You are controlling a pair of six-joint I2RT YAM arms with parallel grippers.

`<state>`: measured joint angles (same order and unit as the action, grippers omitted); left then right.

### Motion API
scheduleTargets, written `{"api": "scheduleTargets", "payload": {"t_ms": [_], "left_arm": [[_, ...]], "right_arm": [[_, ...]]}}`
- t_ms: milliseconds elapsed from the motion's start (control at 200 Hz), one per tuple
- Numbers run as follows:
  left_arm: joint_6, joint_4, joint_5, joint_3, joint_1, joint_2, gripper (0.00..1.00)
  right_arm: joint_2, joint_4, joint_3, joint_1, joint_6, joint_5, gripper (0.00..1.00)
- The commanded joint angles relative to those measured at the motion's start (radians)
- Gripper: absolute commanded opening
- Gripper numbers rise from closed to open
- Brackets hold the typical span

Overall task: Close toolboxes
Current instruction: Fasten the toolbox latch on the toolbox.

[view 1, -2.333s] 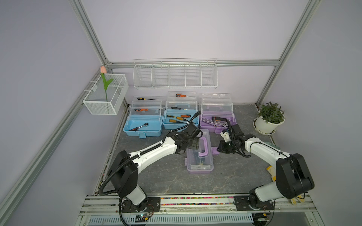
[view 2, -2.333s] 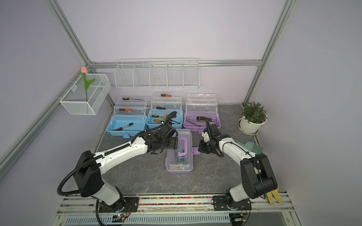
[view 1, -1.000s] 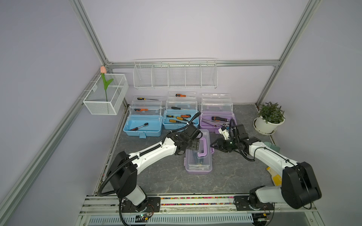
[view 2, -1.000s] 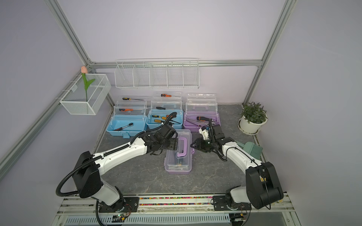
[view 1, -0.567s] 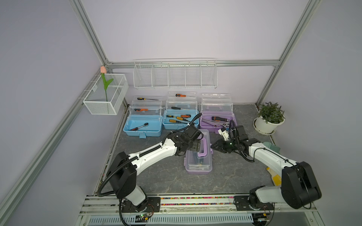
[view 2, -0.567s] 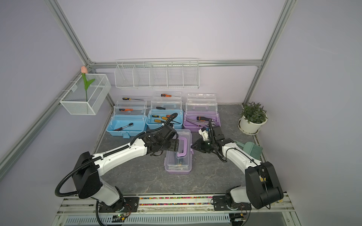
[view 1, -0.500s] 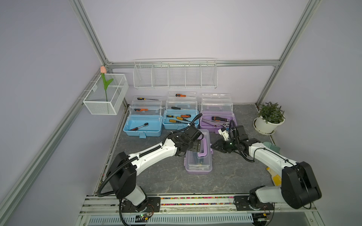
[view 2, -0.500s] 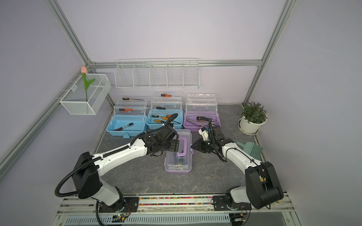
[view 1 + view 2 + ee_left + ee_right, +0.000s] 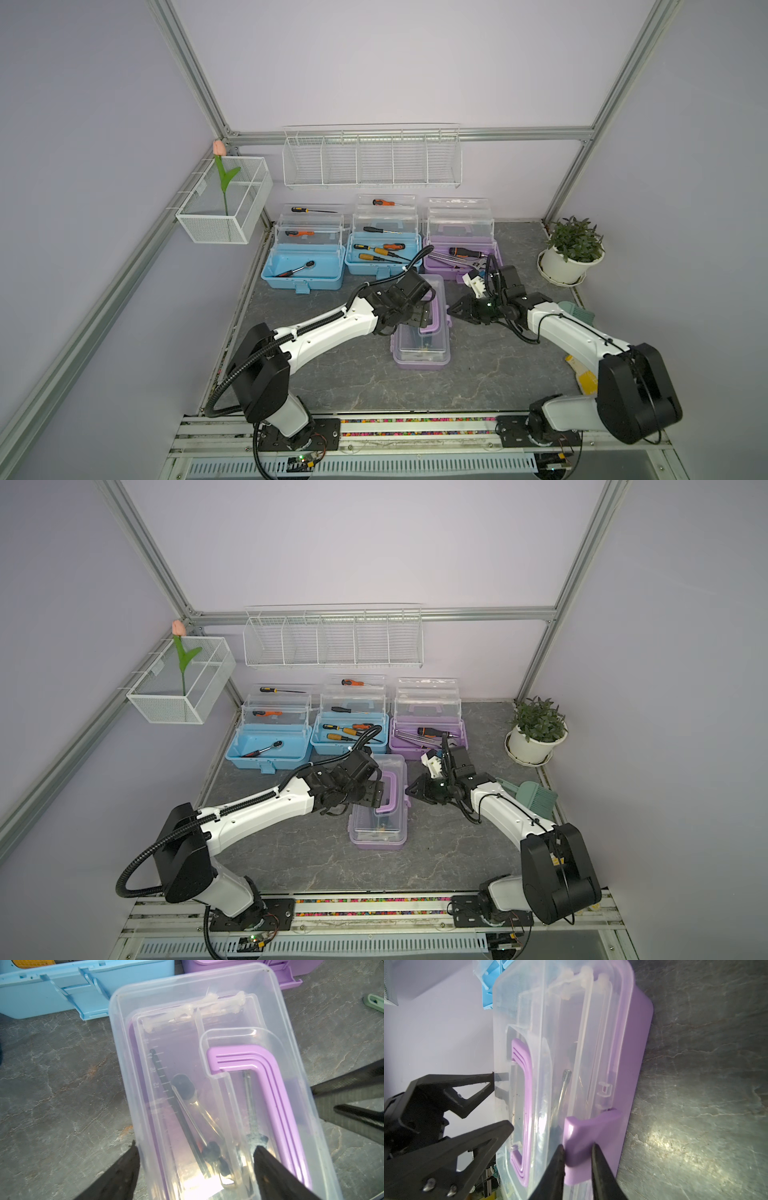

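Observation:
Four toolboxes show in both top views. Two light blue ones (image 9: pixel 303 266) (image 9: pixel 384 257) and a purple one (image 9: pixel 457 249) stand open along the back wall with tools inside. A second purple toolbox (image 9: pixel 422 349) (image 9: pixel 378 829) lies mid-table with its clear lid (image 9: pixel 207 1022) down and its handle (image 9: pixel 259 1076) folded flat. My left gripper (image 9: pixel 195 1148) (image 9: pixel 419 320) hovers open above that lid, one finger beyond the box's side. My right gripper (image 9: pixel 577 1146) (image 9: pixel 453 309) is slightly open at the box's purple latch (image 9: pixel 583 1132).
A potted plant (image 9: pixel 569 257) sits at the back right. A green brush (image 9: pixel 532 796) lies behind my right arm. White wire baskets hang on the back wall (image 9: pixel 372 162) and the left rail (image 9: pixel 224 203), the latter holding a tulip. The open toolboxes stand just behind the closed one.
My right gripper has moved up to the middle box's side and opened its fingers slightly at the latch. My left gripper has opened slightly wider above the lid.

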<state>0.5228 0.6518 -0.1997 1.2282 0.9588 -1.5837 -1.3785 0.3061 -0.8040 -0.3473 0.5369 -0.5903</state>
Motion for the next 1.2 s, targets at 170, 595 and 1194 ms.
{"api": "scheduleTargets", "payload": {"t_ms": [170, 595, 1194], "left_arm": [[0.030, -0.022, 0.021, -0.013, 0.013, 0.010, 0.86], [0.036, -0.037, 0.028, -0.018, 0.015, 0.007, 0.87], [0.023, 0.040, -0.045, 0.006, 0.015, 0.007, 0.88]], "right_arm": [[-0.022, 0.099, 0.008, -0.029, -0.028, 0.044, 0.23], [-0.072, 0.055, 0.003, -0.044, -0.019, 0.032, 0.20], [-0.050, 0.314, -0.123, 0.023, -0.159, 0.303, 0.21]]}}
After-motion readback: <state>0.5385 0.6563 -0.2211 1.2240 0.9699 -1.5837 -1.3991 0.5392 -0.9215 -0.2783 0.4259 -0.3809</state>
